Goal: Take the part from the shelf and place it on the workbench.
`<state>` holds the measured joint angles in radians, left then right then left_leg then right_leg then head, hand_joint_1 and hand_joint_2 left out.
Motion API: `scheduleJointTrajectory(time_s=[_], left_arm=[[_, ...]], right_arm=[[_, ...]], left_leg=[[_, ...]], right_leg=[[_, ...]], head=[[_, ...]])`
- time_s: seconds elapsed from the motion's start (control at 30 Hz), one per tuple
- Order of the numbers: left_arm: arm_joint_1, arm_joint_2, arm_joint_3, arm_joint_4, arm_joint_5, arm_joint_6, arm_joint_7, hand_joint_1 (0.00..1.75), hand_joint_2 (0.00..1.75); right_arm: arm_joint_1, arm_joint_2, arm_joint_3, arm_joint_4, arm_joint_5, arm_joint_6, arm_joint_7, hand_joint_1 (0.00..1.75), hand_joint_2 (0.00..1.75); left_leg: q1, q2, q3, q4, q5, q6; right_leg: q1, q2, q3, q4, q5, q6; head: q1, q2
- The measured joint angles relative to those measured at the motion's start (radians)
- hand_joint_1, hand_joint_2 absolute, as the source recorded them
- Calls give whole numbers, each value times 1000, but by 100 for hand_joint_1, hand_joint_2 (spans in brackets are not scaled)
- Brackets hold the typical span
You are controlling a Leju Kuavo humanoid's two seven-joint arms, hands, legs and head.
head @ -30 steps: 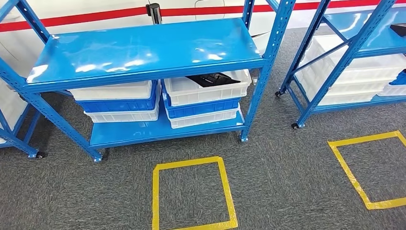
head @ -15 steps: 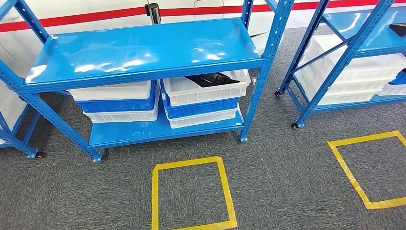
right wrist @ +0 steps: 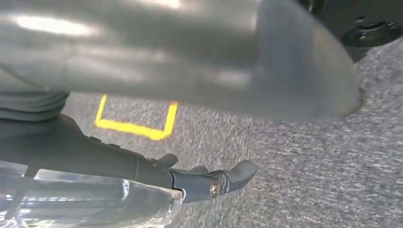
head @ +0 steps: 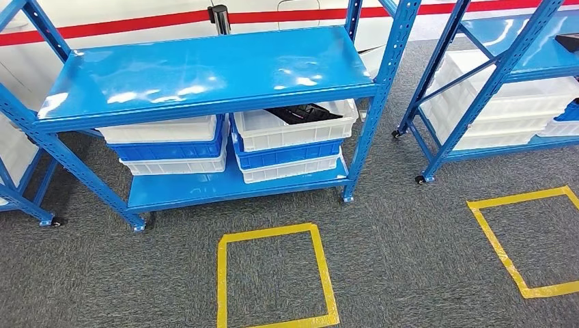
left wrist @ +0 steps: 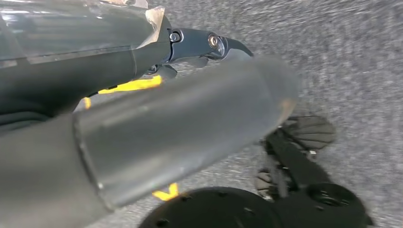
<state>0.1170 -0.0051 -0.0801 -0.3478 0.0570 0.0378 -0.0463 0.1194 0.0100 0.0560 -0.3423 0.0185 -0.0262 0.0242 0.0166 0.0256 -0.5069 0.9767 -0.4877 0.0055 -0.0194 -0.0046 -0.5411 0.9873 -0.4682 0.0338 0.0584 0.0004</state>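
Both hands hang low at the robot's sides, over the grey carpet. Left hand [left wrist: 199, 52] holds nothing; its dark fingers reach out roughly straight past a thick grey thumb, and they look apart rather than curled, though the view is blurred. Right hand [right wrist: 204, 178] looks much the same: nothing in it, fingers extended over the carpet with a corner of yellow tape beyond them.

Nearest in the head view, a yellow tape square [head: 275, 277] is marked on the floor straight ahead, with a second tape square [head: 529, 239] off to the right. Just beyond the first square stands the blue shelf [head: 205, 72], its top board bare and glossy. On its lower board sit two stacks of white and blue bins. The part [head: 304, 113], a flat dark piece, lies in the topmost white bin [head: 293, 130] of the right-hand stack, tucked under the top board.

So the part lies forward and a little to the right of centre, well apart from both hands and below where they hang. Its long axis runs roughly left to right across the bin. The right hand appears the nearer one, and the reach would have to go in under the top board. No bench is visible from this stance.
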Motion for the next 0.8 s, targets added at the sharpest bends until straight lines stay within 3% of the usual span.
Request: scheduleJointTrajectory(time_s=[0.33,0.8], left_arm=[[20,2,62,-28,-56,-36,44,0,0],[22,2,68,-33,-56,-36,44,0,0]], right_arm=[[18,-7,-28,-29,-18,25,-21,0,0],[21,-7,-33,-33,-18,25,-21,0,0]], left_leg=[[0,0,0,0,0,0],[0,0,0,0,0,0]], right_leg=[[0,0,0,0,0,0],[0,0,0,0,0,0]], head=[[0,0],[0,0]])
